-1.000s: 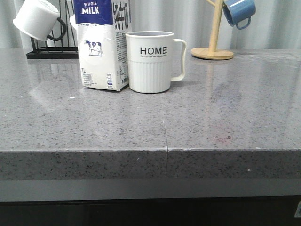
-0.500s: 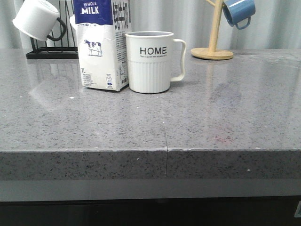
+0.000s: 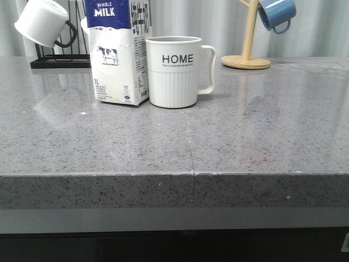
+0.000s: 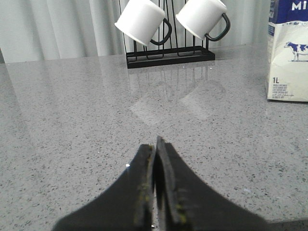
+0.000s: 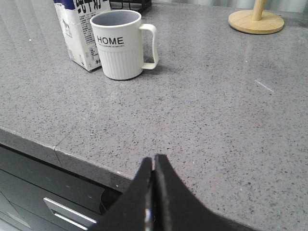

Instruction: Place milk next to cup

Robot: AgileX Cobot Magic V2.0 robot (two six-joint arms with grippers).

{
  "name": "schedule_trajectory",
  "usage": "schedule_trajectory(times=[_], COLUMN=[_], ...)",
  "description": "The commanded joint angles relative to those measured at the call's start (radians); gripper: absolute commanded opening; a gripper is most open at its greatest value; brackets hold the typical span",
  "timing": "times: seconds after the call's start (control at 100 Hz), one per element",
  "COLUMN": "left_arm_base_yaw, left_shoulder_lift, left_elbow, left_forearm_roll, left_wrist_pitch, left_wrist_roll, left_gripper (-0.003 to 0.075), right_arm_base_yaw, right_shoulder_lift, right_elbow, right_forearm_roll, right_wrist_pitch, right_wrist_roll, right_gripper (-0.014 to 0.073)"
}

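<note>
Claws first: the left claw [image 4: 155,159] has its fingers pressed together with nothing between them, hanging low over bare counter [image 3: 245,147], well apart from the milk [image 3: 119,52]. The right claw [image 5: 153,169] is likewise closed and empty, out near the counter's front edge, with the cup [image 3: 175,71] well ahead of it.

Outward from there, the milk stands upright just beside the cup on the side away from its handle, the two so close that I cannot tell whether they touch. By that arrangement the placement looks done, so the remaining danger is disturbance, not a missed grasp.

Risks, as I judge them:
- The carton is tall and narrow, so a sideways brush from the left arm could tip it, perhaps into the cup.
- A fresh grasp on the milk would likely nudge the cup, since there is hardly any room between them for a finger.
- A swing of the left arm toward the back could clip the white mugs [image 4: 142,21] hanging on the black rack [image 4: 168,55].
- The blue mug [image 3: 277,13] on the wooden stand [image 3: 246,61] sits behind the right side, a hazard only for a long reach.
</note>
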Motion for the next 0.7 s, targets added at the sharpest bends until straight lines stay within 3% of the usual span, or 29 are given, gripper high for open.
schedule_trajectory(times=[0.0, 0.47, 0.57, 0.69], left_arm_base_yaw=[0.003, 0.003, 0.003, 0.003], left_shoulder_lift=[-0.031, -0.031, -0.031, -0.031], left_elbow=[0.041, 0.041, 0.041, 0.041], left_forearm_roll=[-0.01, -0.01, -0.01, -0.01], left_wrist_pitch=[-0.09, -0.09, -0.09, -0.09], left_wrist_roll=[-0.002, -0.002, -0.002, -0.002], left_gripper=[-0.0021, -0.0021, -0.0021, -0.0021], right_arm_base_yaw=[-0.001, -0.001, -0.038, -0.137], right_shoulder_lift=[0.01, 0.01, 0.01, 0.01], right_elbow=[-0.027, -0.009, 0.044, 0.145], right_forearm_roll=[-0.003, -0.003, -0.004, -0.003], right_wrist_pitch=[-0.072, -0.092, -0.181, -0.391], right_wrist_roll=[-0.004, -0.004, -0.004, -0.004], right_gripper=[-0.0075, -0.0075, -0.0075, -0.0075])
